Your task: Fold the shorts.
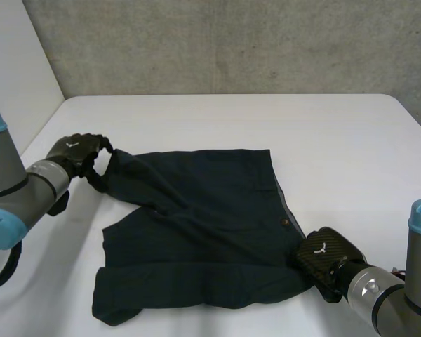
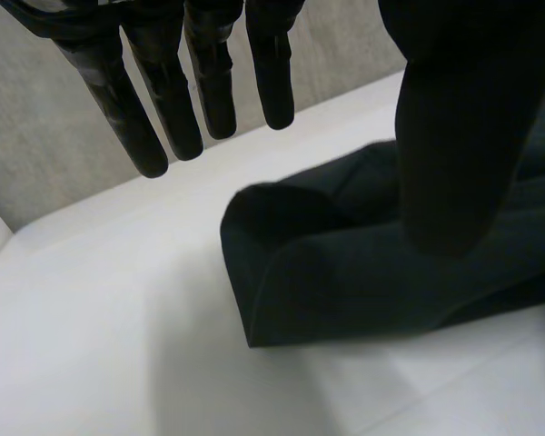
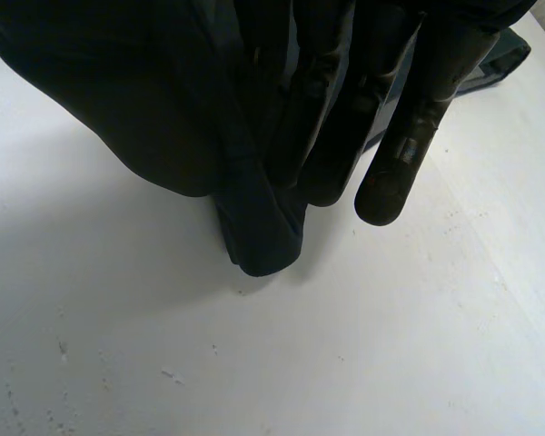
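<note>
White table [image 1: 217, 119], bearing one pair of dark navy shorts [image 1: 196, 225] spread near its middle. The garment lies mostly flat. Its near hem is rumpled, and its far left corner is drawn out to a point toward the left hand [image 1: 76, 151]. The right hand [image 1: 323, 254] sits at the near right corner, beside the edge that shows a paler lining.

Left hand: in its own wrist view the fingers [image 2: 177, 109] hang straight and well apart from the thumb [image 2: 454, 136], with nothing pinched between them. The doubled-over corner of the shorts [image 2: 345, 272] lies on the table beneath. Whether the thumb touches it cannot be told.

Right hand: straight fingers [image 3: 400, 154] close on a gathered fold of the cloth [image 3: 254, 236], which hangs just clear of the table.

Smallest detail: a copper-brown stud [image 1: 285, 223] near the right edge.

Handling, as a judgement: the fabric is light, limp and non-slip. It will sag and crease wherever it is unsupported, and it is in no way fragile. The best holds are at corners or along the stiffer waistband and hems, one hand to each end of the same edge, so that the edge travels straight during the fold.
</note>
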Available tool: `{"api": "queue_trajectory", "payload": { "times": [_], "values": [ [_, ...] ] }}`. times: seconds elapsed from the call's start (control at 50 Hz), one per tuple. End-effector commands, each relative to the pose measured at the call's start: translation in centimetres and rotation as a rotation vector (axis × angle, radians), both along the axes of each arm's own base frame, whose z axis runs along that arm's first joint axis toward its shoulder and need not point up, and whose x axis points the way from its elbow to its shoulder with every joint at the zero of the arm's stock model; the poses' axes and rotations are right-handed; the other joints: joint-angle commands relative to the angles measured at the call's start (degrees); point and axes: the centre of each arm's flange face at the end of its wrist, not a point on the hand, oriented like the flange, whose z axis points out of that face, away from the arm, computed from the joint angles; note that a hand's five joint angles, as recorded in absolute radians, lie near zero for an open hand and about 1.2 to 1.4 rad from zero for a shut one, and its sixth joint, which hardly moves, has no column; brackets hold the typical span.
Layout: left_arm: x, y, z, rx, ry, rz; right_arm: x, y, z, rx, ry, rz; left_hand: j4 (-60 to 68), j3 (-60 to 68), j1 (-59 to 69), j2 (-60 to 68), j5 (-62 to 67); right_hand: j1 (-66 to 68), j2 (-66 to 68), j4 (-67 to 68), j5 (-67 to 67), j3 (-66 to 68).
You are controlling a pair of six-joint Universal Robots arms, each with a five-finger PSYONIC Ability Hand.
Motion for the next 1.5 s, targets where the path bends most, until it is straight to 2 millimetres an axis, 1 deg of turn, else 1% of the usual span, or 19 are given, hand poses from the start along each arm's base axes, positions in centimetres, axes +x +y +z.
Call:
{"api": "queue_trajectory", "payload": {
  "times": [0.02,0.08,0.14,0.2,0.22,0.28,0.42,0.48,0.56,0.64,0.66,0.7,0.8,1.02,1.1,1.16,1.3,1.42,1.5],
  "values": [
    [-0.2,-1.3,-3.1,0.057,-0.045,-0.01,0.0,0.0,0.0,0.001,0.0,-0.002,13.06,12.31,12.78,12.58,12.99,24.48,12.69,11.68,12.86,11.42],
    [-0.5,-1.2,-4.1,0.066,-0.097,-0.037,0.0,-0.1,0.0,0.001,0.0,-0.002,20.95,20.2,20.66,20.46,20.87,24.48,12.69,11.68,12.86,11.42],
    [-0.6,-1.0,-4.3,0.068,-0.129,-0.052,0.0,-0.1,0.0,-0.001,-0.001,-0.002,29.36,28.61,29.07,28.88,29.29,24.48,12.69,11.68,12.86,11.42],
    [-0.5,-0.7,-4.2,0.075,-0.143,-0.053,0.0,-0.1,0.0,-0.002,-0.001,-0.003,52.7,51.95,52.41,52.21,52.62,24.48,12.69,11.68,12.86,11.42],
    [-0.4,-0.7,-4.0,0.072,-0.141,-0.05,-0.1,-0.1,0.0,-0.001,-0.001,-0.005,55.25,54.5,54.97,54.77,55.18,24.48,12.69,11.68,12.86,11.42],
    [-0.2,-0.5,-1.9,0.031,-0.12,-0.037,-0.1,-0.2,0.0,-0.002,-0.001,-0.005,55.28,54.53,54.99,54.79,55.2,24.48,12.69,11.68,12.86,11.42],
    [0.1,1.1,-0.2,0.034,-0.057,-0.012,-0.1,-0.1,0.0,0.0,0.001,-0.006,55.28,54.53,54.99,54.79,55.2,24.48,12.69,11.68,12.86,11.42],
    [0.4,1.9,-0.3,0.051,-0.05,-0.002,-0.1,-0.1,0.0,0.0,0.001,-0.006,55.28,54.53,54.99,54.79,55.2,24.48,12.69,11.68,12.86,11.42],
    [1.4,2.4,-1.2,0.093,-0.059,0.03,-0.1,-0.1,0.0,0.0,0.001,-0.006,52.45,51.7,52.16,51.97,52.38,24.48,12.69,11.68,12.86,11.42],
    [1.9,2.7,-1.9,0.12,-0.068,0.042,-0.1,-0.1,0.0,0.0,0.001,-0.004,39.87,39.12,39.59,39.39,39.8,24.48,12.69,11.68,12.86,11.42],
    [1.9,2.8,-1.9,0.122,-0.067,0.039,-0.1,-0.1,0.0,0.0,0.001,-0.004,26.83,26.09,26.55,26.35,26.76,24.48,12.69,11.68,12.86,11.42],
    [1.8,2.9,-1.9,0.122,-0.066,0.035,0.0,0.0,0.0,0.0,0.001,-0.001,17.15,16.41,16.87,16.67,17.08,24.48,12.69,11.68,12.86,11.42],
    [1.7,2.5,-0.9,0.088,-0.057,0.032,0.0,0.1,0.0,0.002,0.001,0.002,16.27,15.53,15.99,15.79,16.2,24.48,12.69,11.68,12.86,11.42],
    [-0.4,1.0,1.3,-0.008,-0.031,-0.034,0.0,0.0,0.0,0.0,0.001,0.0,16.78,16.03,16.49,16.3,16.71,24.48,12.69,11.68,12.86,11.42],
    [-0.7,-0.3,0.6,-0.008,-0.022,-0.032,0.0,0.0,0.0,0.0,0.001,-0.001,17.61,16.87,17.33,17.13,17.54,24.48,12.69,11.68,12.86,11.42],
    [-1.1,-1.1,0.1,-0.001,-0.017,-0.037,0.0,0.0,-0.1,0.001,0.002,-0.001,23.49,22.74,23.2,23.01,23.42,24.48,12.69,11.68,12.86,11.42],
    [-1.8,-0.7,-2.7,0.123,-0.039,-0.062,-0.1,0.0,-0.5,0.019,0.008,-0.002,37.63,36.88,37.35,37.15,37.56,24.48,12.69,11.68,12.86,11.42],
    [-2.5,-0.1,-3.5,0.155,-0.036,-0.102,0.0,0.1,-0.8,0.029,0.015,0.001,35.79,35.05,35.51,35.31,35.72,24.48,12.69,11.68,12.86,11.42],
    [-2.8,0.0,-3.5,0.154,-0.033,-0.117,0.0,0.1,-1.0,0.037,0.019,0.0,23.87,23.13,23.59,23.39,23.8,24.48,12.69,11.68,12.86,11.42]
  ]
}}
